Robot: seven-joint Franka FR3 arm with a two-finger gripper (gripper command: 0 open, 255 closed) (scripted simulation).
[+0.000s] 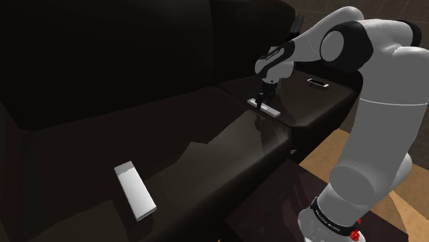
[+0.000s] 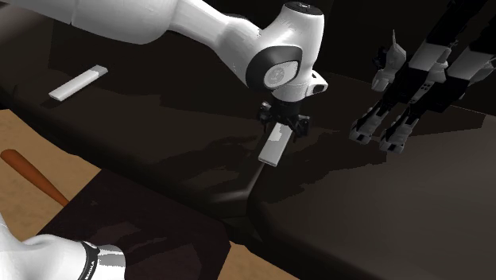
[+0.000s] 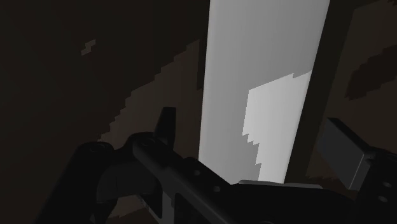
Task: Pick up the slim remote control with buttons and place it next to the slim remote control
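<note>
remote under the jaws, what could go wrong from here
The jaws stand open with the remote off-centre between them, so closing could shove or twist it rather than clasp it. The other remote lies far across the sofa, so a thin edge grip might slip on the long carry.

This is a living room in a home. A long, glossy dark brown sofa (image 1: 82, 130) with a tall back and broad seat cushions takes up most of it. A slim pale grey remote control (image 1: 135, 190) lies on the seat. Beside the sofa runs a tan wood-patterned floor (image 2: 24, 139), where a reddish-brown bat (image 2: 32, 176) lies.
</note>
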